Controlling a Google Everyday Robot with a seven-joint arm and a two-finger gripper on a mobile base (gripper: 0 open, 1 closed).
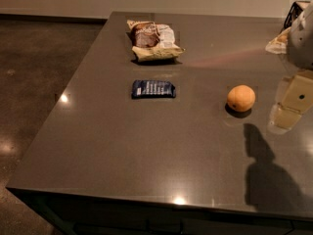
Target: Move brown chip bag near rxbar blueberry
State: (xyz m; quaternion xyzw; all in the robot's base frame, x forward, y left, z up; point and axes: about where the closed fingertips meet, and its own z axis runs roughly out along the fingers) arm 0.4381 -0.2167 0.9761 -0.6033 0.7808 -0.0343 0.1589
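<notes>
While the claw (287, 112) hangs near an orange (241, 98), opening unclear, brown chip bag (154, 40) beyond rxbar blueberry (153, 88).

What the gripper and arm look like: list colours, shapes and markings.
The gripper, at the right edge of the view above the table, is built of pale cream, flat, blocky pieces; the upper piece bears one small dark dot. The arm above it is a rounded, light grey-white housing. No cables or sleeves show.

Dark countertop (146, 151): polished, glossy, with light glints. brown chip bag (154, 40): crinkled shiny film. rxbar blueberry (153, 88): smooth wrapper, slight sheen. orange (241, 98): matt skin. gripper (289, 106) at right edge: pale smooth plastic.
</notes>
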